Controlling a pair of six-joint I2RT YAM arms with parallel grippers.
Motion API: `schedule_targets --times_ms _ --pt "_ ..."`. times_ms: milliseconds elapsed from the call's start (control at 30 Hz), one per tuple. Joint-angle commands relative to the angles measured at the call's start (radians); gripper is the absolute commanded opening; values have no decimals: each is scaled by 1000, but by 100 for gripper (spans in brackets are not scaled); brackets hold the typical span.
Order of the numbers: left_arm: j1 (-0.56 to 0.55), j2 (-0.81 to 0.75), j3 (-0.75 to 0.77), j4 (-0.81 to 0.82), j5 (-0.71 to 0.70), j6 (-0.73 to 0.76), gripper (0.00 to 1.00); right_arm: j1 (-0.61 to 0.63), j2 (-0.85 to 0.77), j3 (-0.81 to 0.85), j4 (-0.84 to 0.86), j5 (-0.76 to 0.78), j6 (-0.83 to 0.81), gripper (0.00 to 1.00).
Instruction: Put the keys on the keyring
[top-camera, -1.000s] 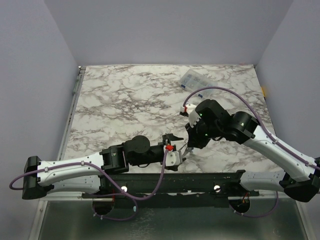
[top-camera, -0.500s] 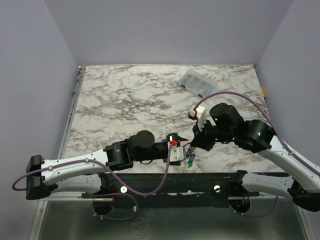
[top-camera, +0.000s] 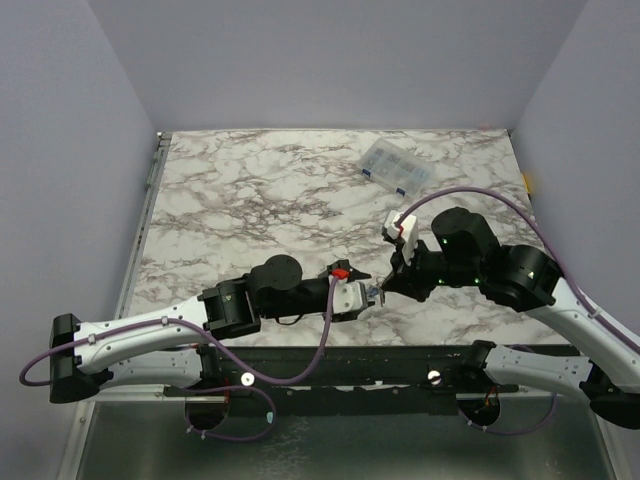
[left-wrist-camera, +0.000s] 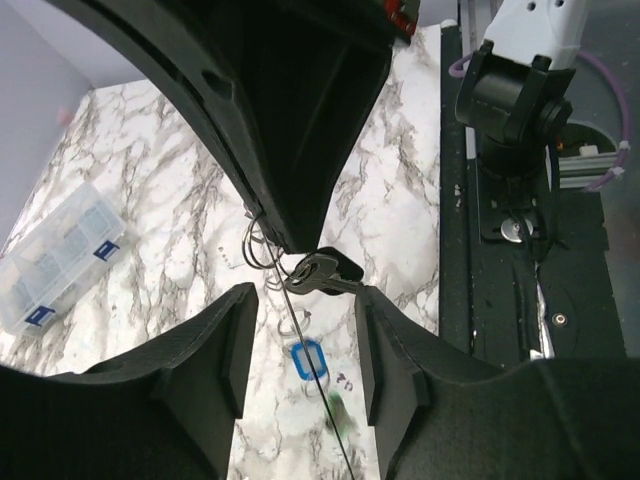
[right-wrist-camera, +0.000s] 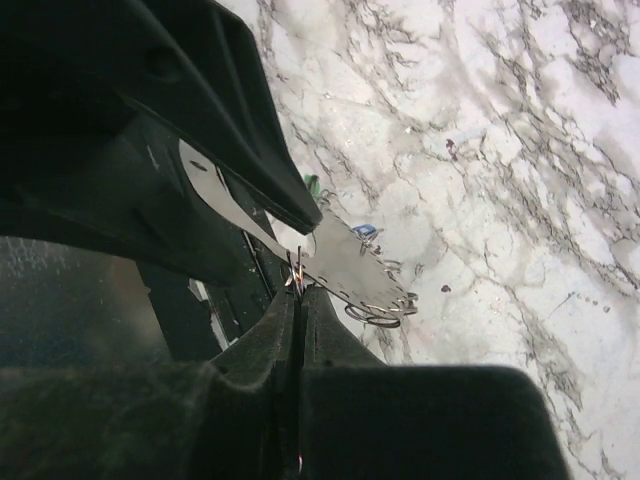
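My right gripper (top-camera: 385, 287) is shut on the thin grey keyring (right-wrist-camera: 297, 268) and holds it above the table's near edge. In the left wrist view the ring's wire (left-wrist-camera: 336, 430) runs between my left gripper's (left-wrist-camera: 305, 300) open fingers. A blue key tag (left-wrist-camera: 309, 361) and a blurred green one (left-wrist-camera: 339, 414) hang on it. A silver metal key (left-wrist-camera: 312, 272) with small rings sits at the fingertips, under the right gripper's black finger (left-wrist-camera: 300, 120). In the right wrist view the key's flat blade (right-wrist-camera: 350, 265) lies across my shut gripper (right-wrist-camera: 298, 295), with the blue tag (right-wrist-camera: 365, 230) beyond.
A clear plastic compartment box (top-camera: 396, 168) lies at the back right of the marble table (top-camera: 250, 200) and also shows in the left wrist view (left-wrist-camera: 55, 255). The black mounting rail (top-camera: 400, 355) runs along the near edge, just below both grippers.
My left gripper has barely moved. The right gripper has lifted the ring a little, so the tags no longer hang low.
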Motion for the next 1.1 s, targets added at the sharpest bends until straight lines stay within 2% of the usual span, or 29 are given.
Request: schedule_targets --times_ms 0,200,367,467,567,633,700,767,833,900,1067 --pt "2 27 27 -23 -51 6 45 -1 -52 -26 85 -63 -34 0" --pt "3 62 31 -10 -46 29 37 -1 -100 -66 127 -151 -46 1" --pt "2 88 35 21 -14 54 34 -1 -130 -116 170 -226 -61 1" --pt "3 92 36 33 1 63 23 -1 -147 -134 188 -236 -67 1" --pt "3 83 28 49 14 70 2 -1 -163 -149 202 -226 -70 1" --pt "2 73 16 49 11 71 0 -1 -166 -154 206 -196 -63 1" --pt "2 62 2 79 3 70 0 -1 -163 -158 209 -170 -55 11" --pt "3 49 -10 99 -11 65 0 -1 -162 -171 224 -148 -39 36" --pt "3 35 -26 126 -20 55 0 -1 -164 -193 248 -141 -21 52" --pt "3 22 -38 153 -29 42 0 -1 -168 -216 272 -142 -6 59" --pt "4 1 -51 191 -62 22 0 -1 -198 -269 348 -141 11 62"
